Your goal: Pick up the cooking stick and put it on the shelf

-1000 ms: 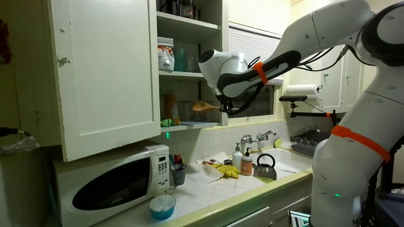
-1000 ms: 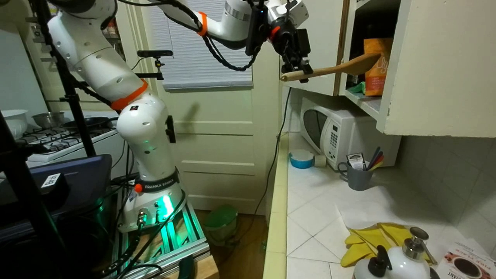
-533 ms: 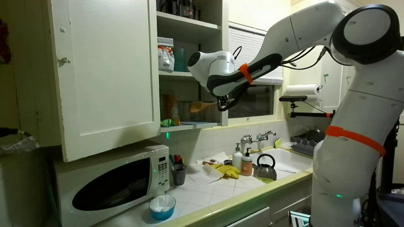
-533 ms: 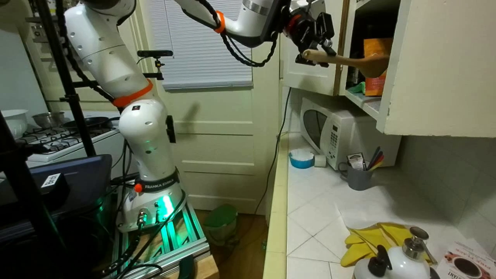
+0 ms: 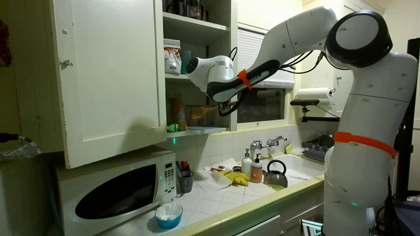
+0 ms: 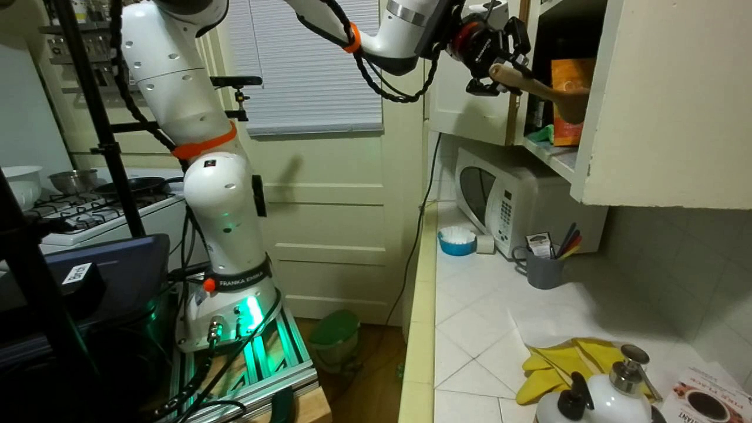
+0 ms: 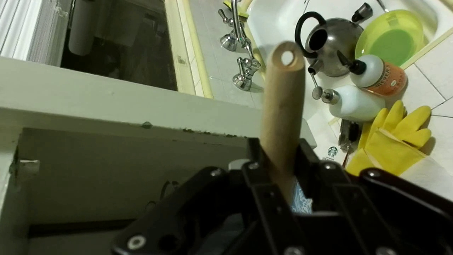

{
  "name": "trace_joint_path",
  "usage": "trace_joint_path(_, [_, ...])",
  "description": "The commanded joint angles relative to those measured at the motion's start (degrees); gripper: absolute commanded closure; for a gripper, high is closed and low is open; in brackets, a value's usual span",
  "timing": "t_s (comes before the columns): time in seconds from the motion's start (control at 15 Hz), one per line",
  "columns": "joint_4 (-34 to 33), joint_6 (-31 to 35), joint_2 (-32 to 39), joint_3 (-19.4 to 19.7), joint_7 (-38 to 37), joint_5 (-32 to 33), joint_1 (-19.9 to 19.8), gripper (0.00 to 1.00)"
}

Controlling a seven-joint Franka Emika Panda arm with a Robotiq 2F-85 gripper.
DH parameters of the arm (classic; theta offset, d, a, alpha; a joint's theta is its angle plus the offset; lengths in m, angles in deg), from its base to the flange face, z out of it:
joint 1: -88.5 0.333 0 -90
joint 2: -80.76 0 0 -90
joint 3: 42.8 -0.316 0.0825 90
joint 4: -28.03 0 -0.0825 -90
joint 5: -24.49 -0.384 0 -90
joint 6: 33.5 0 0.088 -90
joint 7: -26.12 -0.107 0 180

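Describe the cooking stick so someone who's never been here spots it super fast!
Find the open white cupboard. At its opening, higher than the lowest shelf, a black pincer holds the cooking stick. It's light-brown wood with one wide end, up in the air, while the orange bag stands on the shelf.

You have one robot arm [image 5: 377, 105], one gripper [image 7: 280, 148] and one wooden cooking stick [image 7: 283, 106]. You can count three white shelf boards [image 5: 197, 131] in an exterior view, plus one microwave [image 5: 124, 186], one grey mug [image 6: 545, 271] and one blue bowl [image 5: 169, 223]. Across the views you get two pump bottles [image 7: 357, 104], one kettle [image 7: 338, 44], one yellow-green bowl [image 7: 410, 30], one sink [image 7: 270, 26], one wall faucet [image 5: 269, 143], one paper towel roll [image 5: 313, 92] and one green-topped bin [image 6: 335, 338]. How many yellow rubber gloves [image 7: 400, 136] you have, you cannot tell.
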Motion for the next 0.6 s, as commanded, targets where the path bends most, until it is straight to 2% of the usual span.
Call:
trace_joint_path(0.0, [0.13,1.00,0.36,1.35,-0.43,0.65,1.48,0.93])
trace_joint_path(0.53, [-0.68,1.52,5.55,1.79,-1.89,5.99,1.28,0.93])
